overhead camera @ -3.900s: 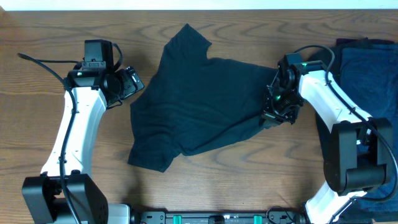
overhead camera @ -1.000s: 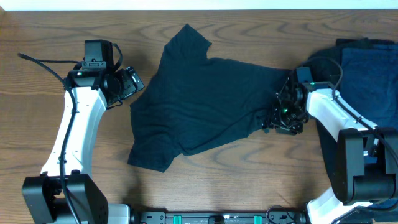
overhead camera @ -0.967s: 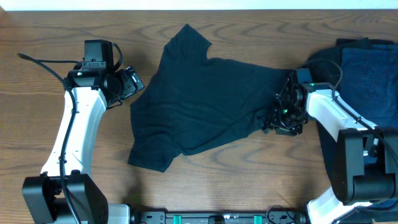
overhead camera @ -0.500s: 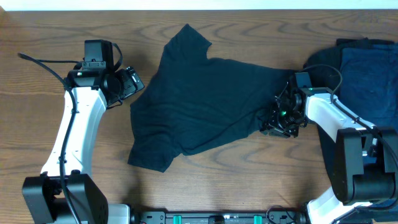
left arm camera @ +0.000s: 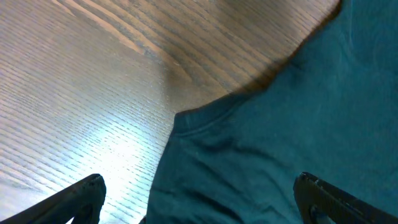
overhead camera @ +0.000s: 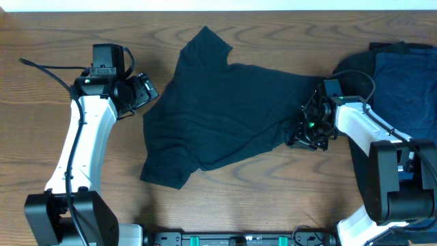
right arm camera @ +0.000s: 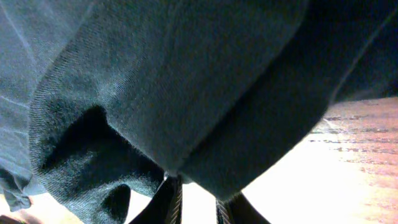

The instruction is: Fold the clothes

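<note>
Not yet pinching one black T-shirt [overhead camera: 225,109], right claw [right arm camera: 194,200] part open

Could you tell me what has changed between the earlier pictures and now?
The right gripper shifted slightly rightward and back toward the robot along the right edge of the black T-shirt, and its jaws opened slightly, with a fold of that cloth between them. The shirt otherwise lies as before. The left gripper, open beside the shirt's left edge, and the dark garments at the right have not moved.
</note>
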### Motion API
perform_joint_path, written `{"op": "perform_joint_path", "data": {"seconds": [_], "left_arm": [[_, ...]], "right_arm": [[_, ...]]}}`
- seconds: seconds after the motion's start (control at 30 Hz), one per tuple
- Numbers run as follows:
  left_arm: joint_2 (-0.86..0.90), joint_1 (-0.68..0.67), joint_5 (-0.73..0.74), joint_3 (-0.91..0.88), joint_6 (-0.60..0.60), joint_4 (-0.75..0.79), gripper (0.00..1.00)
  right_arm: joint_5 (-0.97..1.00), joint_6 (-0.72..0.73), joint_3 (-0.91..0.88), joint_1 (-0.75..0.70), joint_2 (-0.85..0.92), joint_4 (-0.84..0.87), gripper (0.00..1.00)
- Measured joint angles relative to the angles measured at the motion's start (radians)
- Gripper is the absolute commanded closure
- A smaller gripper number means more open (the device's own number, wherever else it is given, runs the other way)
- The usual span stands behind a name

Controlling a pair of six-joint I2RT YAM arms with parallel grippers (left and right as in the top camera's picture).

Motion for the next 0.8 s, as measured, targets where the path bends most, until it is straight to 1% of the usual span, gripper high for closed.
{"op": "perform_joint_path", "data": {"seconds": [0.07, 0.2, 0.33, 0.4, 0.47, 0.5, 0.8], "left_arm": [[0.0, 0.0, 0.0, 0.0, 0.0, 0.0, 0.02], [0.0, 0.0, 0.0, 0.0, 0.0, 0.0, 0.02], [0.0, 0.0, 0.0, 0.0, 0.0, 0.0, 0.02], [0.0, 0.0, 0.0, 0.0, 0.0, 0.0, 0.02], [0.0, 0.0, 0.0, 0.0, 0.0, 0.0, 0.02], [0.0, 0.0, 0.0, 0.0, 0.0, 0.0, 0.02], [0.0, 0.0, 0.0, 0.0, 0.0, 0.0, 0.02]], "right_arm": [[0.0, -0.002, 0.0, 0.0, 0.0, -0.003, 0.86], [0.0, -0.013, 0.002, 0.0, 0.0, -0.035, 0.81], [0.0, -0.02, 0.025, 0.0, 0.0, -0.091, 0.8], [0.0, -0.026, 0.043, 0.0, 0.0, -0.1, 0.83], [0.0, -0.037, 0.055, 0.0, 0.0, -0.095, 0.97], [0.0, -0.041, 0.059, 0.0, 0.0, -0.089, 0.99], [0.021, -0.041, 0.062, 0.0, 0.0, -0.039, 0.99]]}}
